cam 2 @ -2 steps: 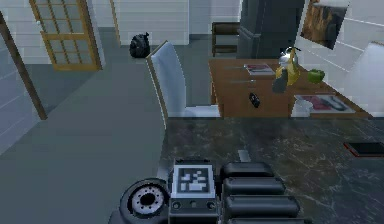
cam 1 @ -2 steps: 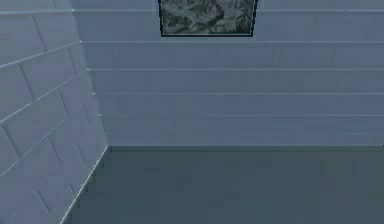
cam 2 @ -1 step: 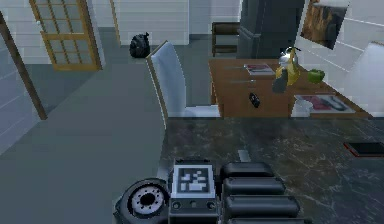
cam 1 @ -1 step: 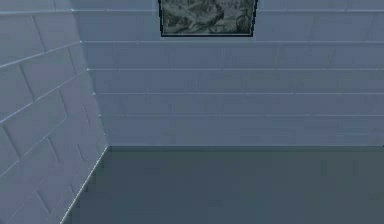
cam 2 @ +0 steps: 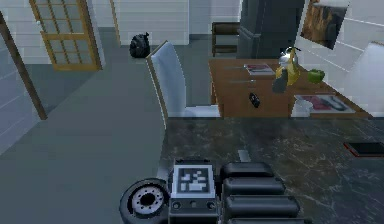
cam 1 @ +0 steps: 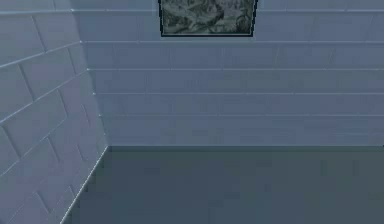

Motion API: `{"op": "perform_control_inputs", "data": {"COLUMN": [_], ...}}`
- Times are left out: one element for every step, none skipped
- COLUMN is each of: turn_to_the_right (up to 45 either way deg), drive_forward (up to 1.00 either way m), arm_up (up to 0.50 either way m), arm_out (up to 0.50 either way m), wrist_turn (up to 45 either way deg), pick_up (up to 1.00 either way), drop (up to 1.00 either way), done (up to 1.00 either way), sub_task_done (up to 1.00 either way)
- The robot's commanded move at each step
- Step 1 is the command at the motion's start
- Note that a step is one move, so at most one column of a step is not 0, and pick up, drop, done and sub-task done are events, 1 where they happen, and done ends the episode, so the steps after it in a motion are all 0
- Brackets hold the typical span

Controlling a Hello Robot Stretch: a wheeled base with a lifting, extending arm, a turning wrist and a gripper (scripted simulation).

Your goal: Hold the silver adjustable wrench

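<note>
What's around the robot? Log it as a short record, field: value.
ahead: wall corner, framed picture high on the wall
near surface: dark speckled countertop
table: wooden table carrying a green bowl and a small dark item
seat: white chair at the table's left end
door: wooden glazed door, far left of the arm side view

The wooden counter [cam 2: 235, 85] carries a flat book [cam 2: 260, 69] at its far edge. A yellow-and-black upright thing [cam 2: 288, 68] stands beside a green bowl [cam 2: 316, 75]. A small dark thing [cam 2: 253, 101] lies mid-top, and a magazine [cam 2: 322, 103] near the right edge.
</note>
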Motion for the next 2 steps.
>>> {"op": "perform_control_inputs", "data": {"turn_to_the_right": [0.0, 0.0], "drive_forward": [0.00, 0.00], "arm_up": [0.00, 0.00], "arm_out": [0.00, 0.00], "wrist_turn": [45.0, 45.0], "pick_up": [0.00, 0.00], "drop": [0.00, 0.00], "done": [0.00, 0.00], "sub_task_done": [0.00, 0.00]}}
